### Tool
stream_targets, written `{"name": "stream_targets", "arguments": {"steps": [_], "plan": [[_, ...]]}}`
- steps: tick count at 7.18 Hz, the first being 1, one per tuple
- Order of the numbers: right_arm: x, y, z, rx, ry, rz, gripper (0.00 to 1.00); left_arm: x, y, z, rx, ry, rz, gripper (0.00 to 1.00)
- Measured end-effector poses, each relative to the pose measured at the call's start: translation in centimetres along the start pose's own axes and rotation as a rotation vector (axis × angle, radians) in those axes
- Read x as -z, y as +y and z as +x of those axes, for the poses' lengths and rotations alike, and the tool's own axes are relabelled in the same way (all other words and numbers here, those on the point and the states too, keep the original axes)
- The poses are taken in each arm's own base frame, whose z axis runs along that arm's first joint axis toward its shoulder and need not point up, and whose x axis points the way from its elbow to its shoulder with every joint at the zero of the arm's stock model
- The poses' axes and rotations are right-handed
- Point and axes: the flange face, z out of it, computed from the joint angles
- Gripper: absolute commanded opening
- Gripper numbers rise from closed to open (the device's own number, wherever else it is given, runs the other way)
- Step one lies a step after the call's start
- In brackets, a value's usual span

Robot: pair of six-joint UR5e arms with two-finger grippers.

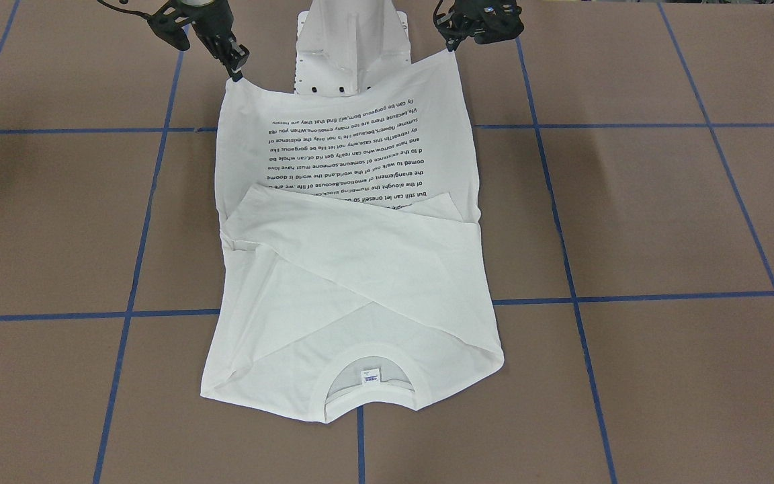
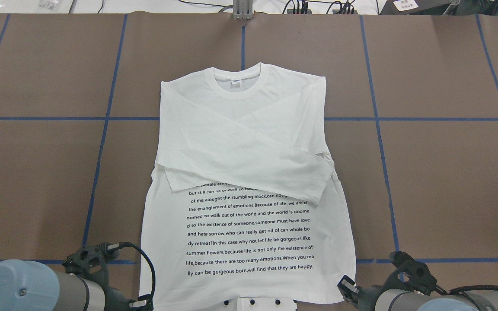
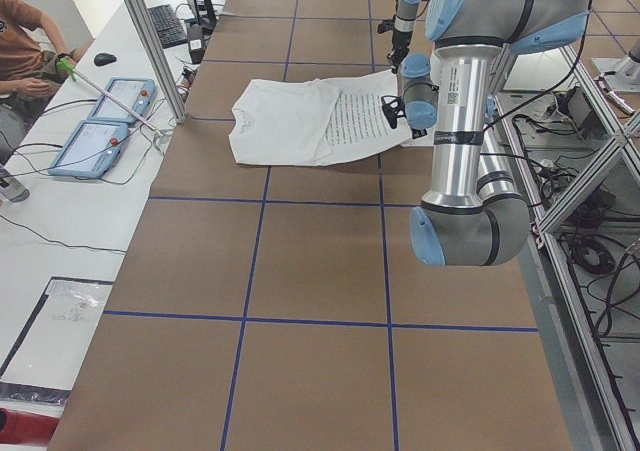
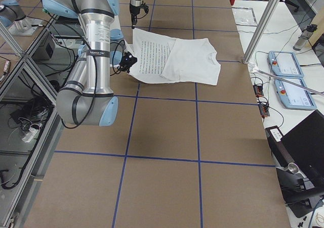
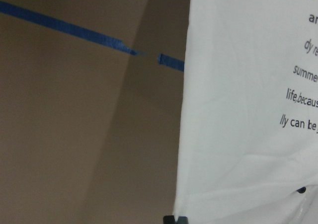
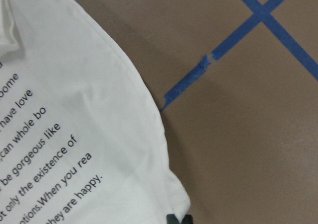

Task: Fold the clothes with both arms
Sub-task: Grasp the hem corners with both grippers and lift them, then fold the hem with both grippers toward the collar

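Observation:
The white long-sleeved T-shirt (image 2: 249, 142) lies flat with its text side up, both sleeves crossed over the chest. Its collar (image 2: 237, 82) and neck label are at the far side from the robot. My left gripper (image 1: 453, 48) is shut on the hem's left corner, and the left wrist view shows that corner at its fingertips (image 5: 175, 219). My right gripper (image 1: 235, 72) is shut on the hem's right corner, which also shows in the right wrist view (image 6: 179, 218). Both corners are lifted a little, and the hem sags between them over the white pedestal base (image 1: 353, 47).
The brown table (image 2: 439, 181) carries a grid of blue tape lines. Off the far edge there are cables (image 2: 318, 6). Two tablets (image 3: 105, 121) lie on a side bench, where a person (image 3: 30, 41) sits.

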Motion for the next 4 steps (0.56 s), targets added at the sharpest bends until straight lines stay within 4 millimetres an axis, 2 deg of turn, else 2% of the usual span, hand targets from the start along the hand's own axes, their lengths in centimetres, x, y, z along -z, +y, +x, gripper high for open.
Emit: {"name": "stream_targets", "arguments": {"steps": [1, 2, 4], "plan": [[1.3, -0.9, -1.4, -0.023, -0.038, 0.003, 0.00, 1.3, -1.5, 0.6, -0.003, 0.030, 0.029, 0.00], [2.6, -2.4, -3.9, -0.039, -0.093, 0.013, 0.00, 3.2, -3.8, 1.7, -0.039, 0.072, 0.079, 0.00], [4.4, -6.7, -9.3, 0.010, -0.175, 0.079, 0.00, 6.3, -8.9, 3.4, -0.130, 0.124, 0.196, 0.00]]}}
